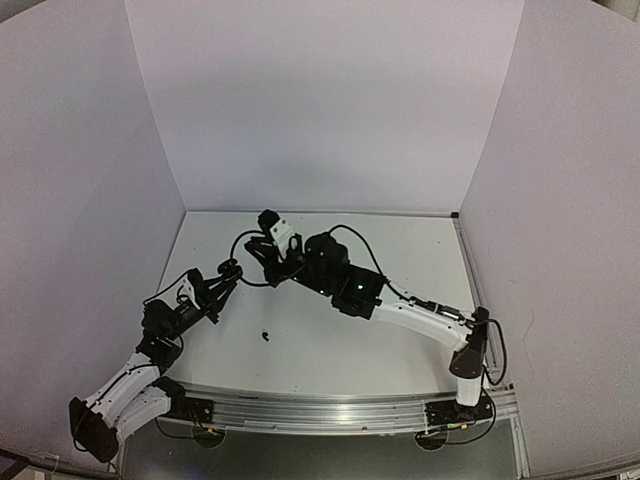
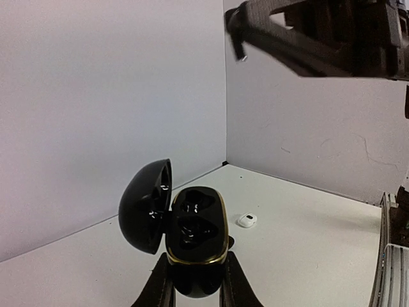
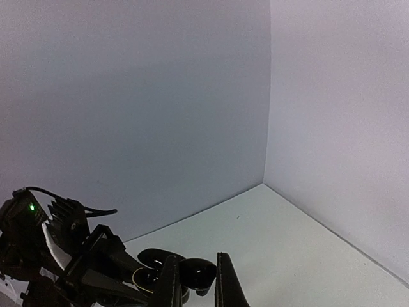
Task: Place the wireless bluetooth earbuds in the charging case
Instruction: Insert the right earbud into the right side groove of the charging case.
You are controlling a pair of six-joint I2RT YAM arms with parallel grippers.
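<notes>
The black charging case (image 2: 195, 233) stands open with its lid (image 2: 146, 204) swung left, and both sockets look dark. My left gripper (image 2: 195, 281) is shut on the case's lower body, just above the table. My right gripper (image 3: 196, 284) is shut on a glossy black earbud (image 3: 199, 274) and hovers just beside and above the case (image 3: 142, 276). From above, both grippers meet left of centre, the left gripper (image 1: 230, 270) and the right gripper (image 1: 258, 252). A second black earbud (image 1: 265, 335) lies loose on the table. A small white object (image 2: 247, 220) lies beyond the case.
White walls enclose the table on three sides. The right arm (image 1: 400, 310) stretches diagonally across the middle of the table. A metal rail (image 1: 330, 408) runs along the near edge.
</notes>
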